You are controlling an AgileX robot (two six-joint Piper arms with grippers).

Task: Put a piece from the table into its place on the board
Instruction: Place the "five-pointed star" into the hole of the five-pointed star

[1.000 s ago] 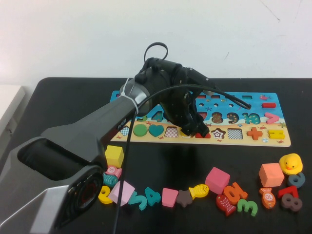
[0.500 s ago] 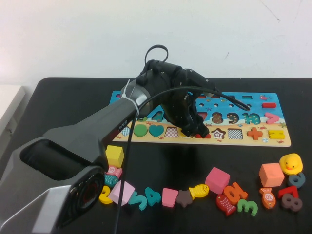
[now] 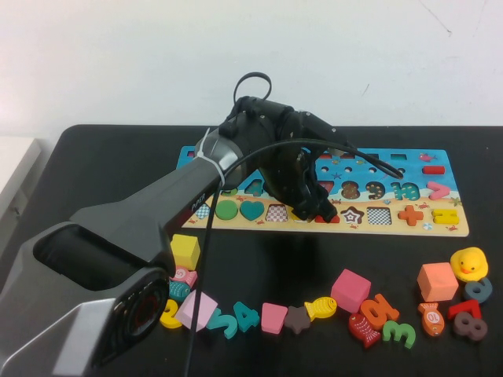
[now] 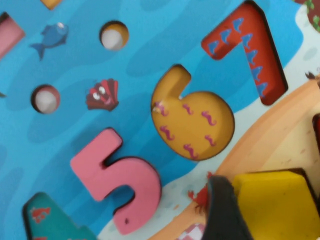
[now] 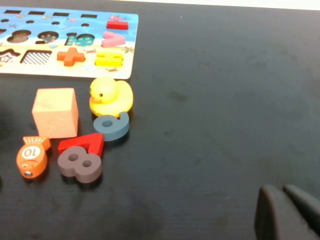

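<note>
**Item: left gripper** [image 3: 312,212]. Black two-finger claw, lowered onto the sandy lower band of the long wooden puzzle board [image 3: 440,224]. One dark finger [image 4: 226,210] lies against the small flat yellow wooden pentagon piece [image 4: 277,207]; the claw looks closed on the piece at a moderate spread, the opposite finger unseen.

**Item: piece.** At the claw tip, down at the pentagon recess, which the claw and piece hide. Whether it sits flush or rides on the rim cannot be told.

**Item: neighbours of the claw.** Checkered square recess [image 3: 276,213] on its left; star-shaped recess [image 3: 351,214] on its right; orange number six [image 4: 192,120] and pink number five [image 4: 117,175] just beyond the finger.

**Item: right gripper** [image 5: 287,212]. Parked well above the bare matte black tabletop [image 5: 225,90], well apart from the board; fingertips together, nothing held.

**Risks, judged.**
- Corners out of line with the recess: piece would perch tilted on the rim.
- Release while tilted: piece may slide toward the star recess.
- Finger dragging on lift: piece pulled back out.
- Downward push on a misaligned piece: board shifts on the tabletop.
</note>
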